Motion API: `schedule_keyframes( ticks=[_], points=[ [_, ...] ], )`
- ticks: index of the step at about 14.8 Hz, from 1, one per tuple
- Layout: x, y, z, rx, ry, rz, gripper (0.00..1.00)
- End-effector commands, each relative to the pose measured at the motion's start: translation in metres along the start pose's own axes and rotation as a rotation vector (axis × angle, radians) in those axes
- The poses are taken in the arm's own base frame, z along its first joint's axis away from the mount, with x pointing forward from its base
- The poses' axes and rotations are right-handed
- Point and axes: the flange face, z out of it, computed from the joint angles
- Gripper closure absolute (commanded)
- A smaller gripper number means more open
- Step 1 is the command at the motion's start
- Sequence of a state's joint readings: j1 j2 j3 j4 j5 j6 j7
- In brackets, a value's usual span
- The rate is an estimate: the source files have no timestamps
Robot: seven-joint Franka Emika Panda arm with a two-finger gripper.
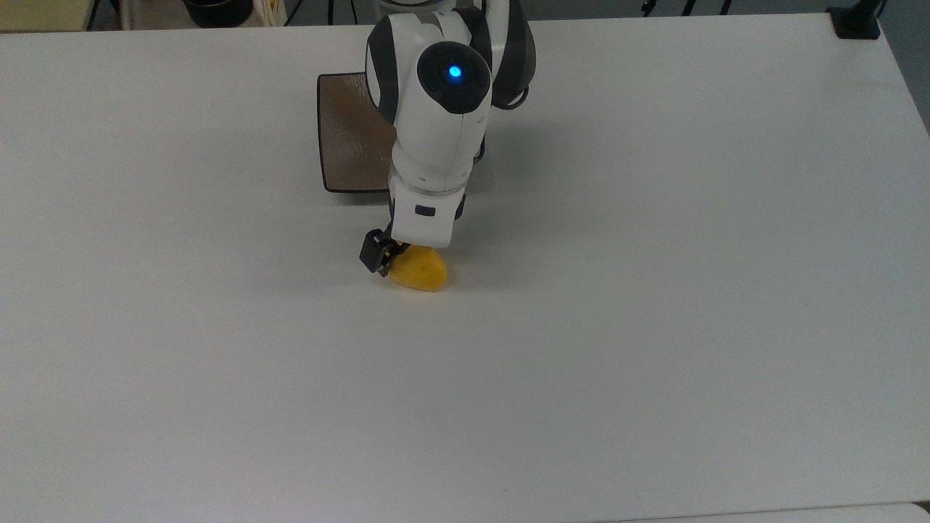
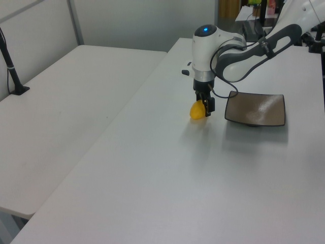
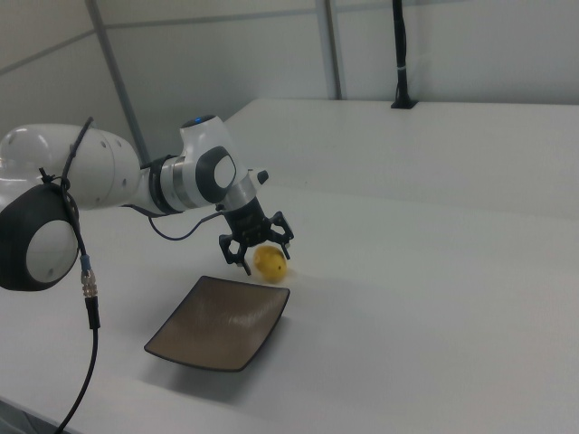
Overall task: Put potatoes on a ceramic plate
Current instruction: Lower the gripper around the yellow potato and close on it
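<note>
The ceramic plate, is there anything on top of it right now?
Nothing lies on the ceramic plate: the right view shows its whole surface bare. The potato sits on the table beside it, with the hand open around it.

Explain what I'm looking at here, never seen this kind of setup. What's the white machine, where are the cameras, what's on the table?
The white machine is a robot arm ending in a two-finger pincer. Three fixed cameras watch it: the top view looks down on the table, and the left and right views look across it from opposite sides. On the table lie two things: a yellow potato and a square brown-grey ceramic plate, apart from each other. The pincer is down at the potato with its fingers spread open on either side of it, as the right view shows. Nothing is held yet; the potato sits on the table, and the plate has nothing on it.
</note>
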State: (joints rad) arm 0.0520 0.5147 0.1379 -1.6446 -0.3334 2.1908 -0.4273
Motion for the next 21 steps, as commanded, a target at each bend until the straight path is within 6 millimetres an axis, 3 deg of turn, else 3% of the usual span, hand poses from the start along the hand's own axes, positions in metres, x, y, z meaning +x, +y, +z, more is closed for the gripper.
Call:
schedule_keyframes(
  ticks=[1,2,3,10,14,15,18,21],
  points=[
    [0.002,0.007,0.0,-0.014,0.015,0.017,0.36],
    [0.002,0.007,0.0,-0.015,0.015,0.027,0.46],
    [0.001,0.008,0.0,-0.015,0.015,0.029,0.49],
    [0.003,0.016,-0.011,-0.025,0.034,0.047,0.48],
    [0.003,0.016,-0.01,-0.03,0.031,0.041,0.29],
    [0.003,0.016,-0.008,-0.037,0.025,0.035,0.19],
    [0.017,0.008,0.005,-0.016,0.037,0.208,0.18],
    [0.03,0.015,-0.006,-0.014,0.092,0.395,0.18]
  ],
)
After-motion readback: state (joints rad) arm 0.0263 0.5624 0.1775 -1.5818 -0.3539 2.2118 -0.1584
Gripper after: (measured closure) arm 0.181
